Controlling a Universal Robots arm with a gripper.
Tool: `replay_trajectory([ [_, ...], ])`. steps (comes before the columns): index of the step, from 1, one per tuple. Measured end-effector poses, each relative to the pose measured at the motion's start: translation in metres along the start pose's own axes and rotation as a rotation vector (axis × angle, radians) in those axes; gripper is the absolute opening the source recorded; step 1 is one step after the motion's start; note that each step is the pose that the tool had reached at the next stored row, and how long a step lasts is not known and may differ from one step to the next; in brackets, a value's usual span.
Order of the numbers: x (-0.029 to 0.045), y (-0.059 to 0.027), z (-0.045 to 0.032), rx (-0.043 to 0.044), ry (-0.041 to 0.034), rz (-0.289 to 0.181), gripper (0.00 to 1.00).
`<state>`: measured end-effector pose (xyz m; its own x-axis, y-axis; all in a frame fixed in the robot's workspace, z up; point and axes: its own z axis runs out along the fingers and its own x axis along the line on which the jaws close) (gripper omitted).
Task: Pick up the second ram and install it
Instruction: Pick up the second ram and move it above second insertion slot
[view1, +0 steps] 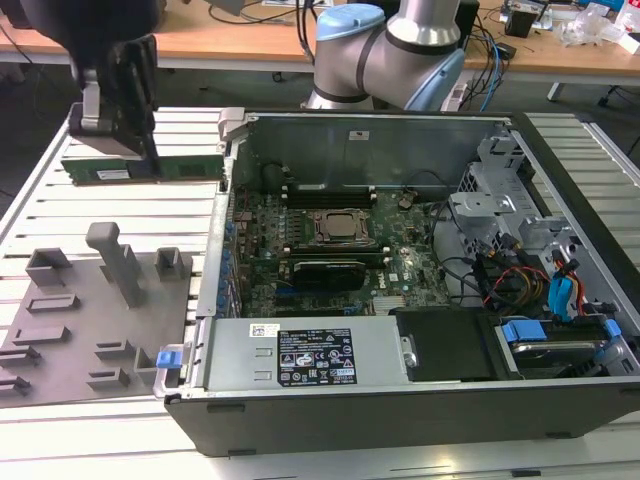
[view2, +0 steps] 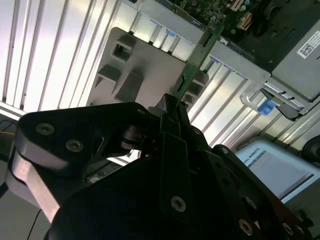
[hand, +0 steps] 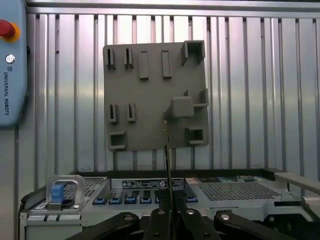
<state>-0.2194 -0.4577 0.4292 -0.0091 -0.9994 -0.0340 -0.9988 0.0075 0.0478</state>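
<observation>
My gripper (view1: 122, 148) is shut on the second ram (view1: 185, 168), a long thin green board. I hold it level in the air over the slatted table, on the exterior view's left of the open computer case (view1: 400, 400). In the first wrist view the stick shows edge-on: the second ram (view2: 200, 52) sticks out from the closed fingers (view2: 167, 117) toward the case. The second ram (hand: 167, 150) also hangs as a thin line over the grey tray (hand: 150, 65), rising from my gripper (hand: 170, 220). The motherboard (view1: 390, 275) lies inside the case with the CPU socket (view1: 342, 226) at its middle.
The grey plastic tray (view1: 70, 345) with upright blocks lies on the slatted table (view1: 60, 215), on the exterior view's left of the case. A power supply (view1: 300, 355), cables (view1: 520, 275) and drive cages (view1: 560, 340) crowd the case. The arm's base (view1: 390, 50) stands behind it.
</observation>
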Motion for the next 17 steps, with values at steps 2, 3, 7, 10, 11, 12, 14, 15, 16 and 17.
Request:
replay_trajectory([
  [2, -0.0002, -0.0086, -0.0005, -0.0003, 0.0001, 0.000, 0.14],
  [3, -0.0003, -0.0129, -0.0006, -0.0004, 0.0001, 0.000, 0.14],
  [7, -0.0013, -0.0345, -0.0016, -0.0012, 0.0000, 0.000, 0.14],
  [10, -0.0022, -0.0439, -0.0019, -0.0017, 0.0001, 0.000, 0.14],
  [11, -0.0025, -0.0475, -0.0021, -0.0019, 0.0000, 0.000, 0.14],
  [12, -0.0029, -0.0514, -0.0022, -0.0021, 0.0001, 0.000, 0.14],
  [14, -0.0040, -0.0605, -0.0025, -0.0022, 0.0000, 0.000, 0.14],
  [15, -0.0048, -0.0651, -0.0026, -0.0023, 0.0000, 0.000, 0.14],
  [16, -0.0062, -0.0709, -0.0028, -0.0026, 0.0001, 0.000, 0.14],
  [17, -0.0073, -0.0738, -0.0028, -0.0026, 0.0001, 0.000, 0.14],
])
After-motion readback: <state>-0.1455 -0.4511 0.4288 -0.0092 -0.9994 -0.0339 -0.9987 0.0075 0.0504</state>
